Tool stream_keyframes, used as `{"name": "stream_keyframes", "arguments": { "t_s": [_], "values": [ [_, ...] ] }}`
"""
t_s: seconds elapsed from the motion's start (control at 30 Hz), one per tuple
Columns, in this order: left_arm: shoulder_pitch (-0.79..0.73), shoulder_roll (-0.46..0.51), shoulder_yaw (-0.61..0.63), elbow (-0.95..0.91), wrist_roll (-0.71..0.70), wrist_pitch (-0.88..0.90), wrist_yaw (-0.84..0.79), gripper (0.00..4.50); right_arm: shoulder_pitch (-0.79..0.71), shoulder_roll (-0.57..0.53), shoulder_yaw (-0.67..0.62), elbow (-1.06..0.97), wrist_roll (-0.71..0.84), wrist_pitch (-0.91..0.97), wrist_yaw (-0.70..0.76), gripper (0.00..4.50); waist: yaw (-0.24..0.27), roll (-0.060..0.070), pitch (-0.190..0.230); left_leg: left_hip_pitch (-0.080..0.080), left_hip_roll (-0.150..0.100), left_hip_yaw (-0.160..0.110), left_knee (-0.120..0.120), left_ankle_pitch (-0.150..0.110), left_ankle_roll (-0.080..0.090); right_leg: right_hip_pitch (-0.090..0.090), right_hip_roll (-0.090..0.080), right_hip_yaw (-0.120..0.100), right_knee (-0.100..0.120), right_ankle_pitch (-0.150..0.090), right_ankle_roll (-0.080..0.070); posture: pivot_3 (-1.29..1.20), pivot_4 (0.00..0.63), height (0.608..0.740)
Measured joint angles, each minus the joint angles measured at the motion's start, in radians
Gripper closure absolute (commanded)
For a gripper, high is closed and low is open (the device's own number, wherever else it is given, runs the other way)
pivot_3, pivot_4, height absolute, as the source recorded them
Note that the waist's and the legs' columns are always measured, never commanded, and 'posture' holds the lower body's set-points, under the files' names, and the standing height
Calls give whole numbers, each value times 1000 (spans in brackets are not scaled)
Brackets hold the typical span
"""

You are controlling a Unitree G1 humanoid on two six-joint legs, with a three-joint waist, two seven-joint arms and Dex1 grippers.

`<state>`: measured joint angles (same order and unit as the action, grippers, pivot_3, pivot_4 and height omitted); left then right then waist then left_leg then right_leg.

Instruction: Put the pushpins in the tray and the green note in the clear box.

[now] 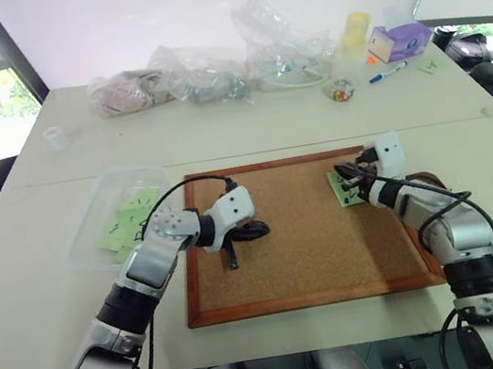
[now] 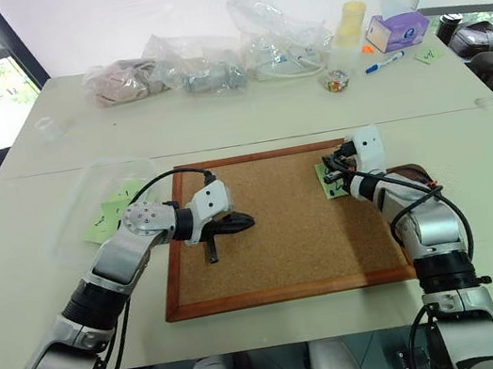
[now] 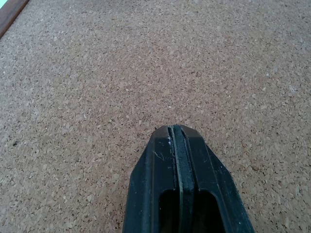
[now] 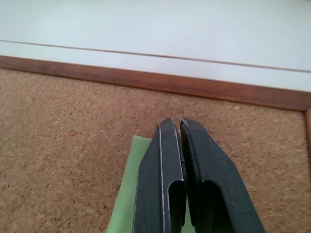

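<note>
Here, the right gripper [image 4: 179,127] is seen closed over the far right part of the cork board [image 1: 308,260], its two black fingers [image 4: 160,165] pressed flat together with only a hairline seam between them. In the right wrist view the fingers lie directly over the green note [image 4: 127,189], whose light green paper shows beneath and beside them. Whether a pushpin is pinched between the finger pads cannot be told, and no pin head can be made out there. In the head views the same gripper is placed at the far edge of the note [image 1: 338,185], which lies flat on the cork close to the board's right frame.

The left gripper [image 3: 176,130] is likewise closed, finger against finger, and nothing is visible between the pads. It is held above bare cork in the left part of the board, pointing across the board toward the right, and contact with the cork cannot be confirmed.

The clear box [image 1: 93,233] stands on the table just beyond the board's left frame, and several green notes [image 1: 134,216] are seen lying inside it. A dark brown edge that may be the tray [image 1: 429,177] is partly visible behind the right forearm, just off the board's right frame. At the far side of the table, clear plastic bags [image 1: 208,75] and a small jar of coloured pins [image 1: 340,90] are lined up.
</note>
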<state>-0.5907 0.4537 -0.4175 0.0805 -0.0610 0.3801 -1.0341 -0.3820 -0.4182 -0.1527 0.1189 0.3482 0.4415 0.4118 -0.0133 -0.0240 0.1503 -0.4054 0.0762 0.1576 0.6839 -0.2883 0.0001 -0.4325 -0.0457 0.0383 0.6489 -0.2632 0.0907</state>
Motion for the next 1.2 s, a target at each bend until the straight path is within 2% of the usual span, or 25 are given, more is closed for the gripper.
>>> {"name": "stream_keyframes", "arguments": {
  "t_s": [0.37, 0.63, 0.83, 1.13, 1.17, 1.2],
  "values": [
    [-1, -9, 0, 9, 7, -4, -9, 4500, 26, 4, -58, -62, 7, -35, -39, 4462, 1, 1, -1, 1, 0, 0, 0, 0, 0, 2, 0, 0, 0, 0, 0, 0, 150, 737],
    [1, -8, 1, 6, 9, -4, -8, 4500, 232, -29, -228, -292, 4, -5, -151, 4462, 0, 3, -2, 2, 0, -1, 0, 0, 0, 2, -1, 0, -1, -1, -2, 0, 150, 737],
    [7, -9, 1, 8, 11, -2, -7, 4500, 388, -29, -261, -352, -10, 53, -193, 4462, -1, 6, -5, 4, 0, -2, 0, 0, 1, 4, -1, 1, -1, -2, -3, 0, 150, 737],
    [5, -21, 1, 21, 18, -13, -8, 4500, 408, -30, -261, -339, -12, 112, -219, 4462, 1, 9, -7, 5, -1, -3, -1, -1, 2, 5, -1, 2, -2, -2, -4, 0, 150, 737],
    [5, -22, 1, 22, 20, -15, -8, 4500, 408, -30, -262, -331, -12, 112, -219, 3867, 1, 9, -7, 5, -1, -3, -1, -1, 2, 6, -1, 2, -2, -2, -4, 0, 150, 737],
    [5, -22, 1, 23, 22, -15, -9, 4500, 408, -30, -262, -328, -11, 112, -219, 3583, 1, 9, -7, 5, -1, -3, -1, -1, 2, 6, -1, 2, -2, -2, -4, 0, 150, 737]
  ]
}}
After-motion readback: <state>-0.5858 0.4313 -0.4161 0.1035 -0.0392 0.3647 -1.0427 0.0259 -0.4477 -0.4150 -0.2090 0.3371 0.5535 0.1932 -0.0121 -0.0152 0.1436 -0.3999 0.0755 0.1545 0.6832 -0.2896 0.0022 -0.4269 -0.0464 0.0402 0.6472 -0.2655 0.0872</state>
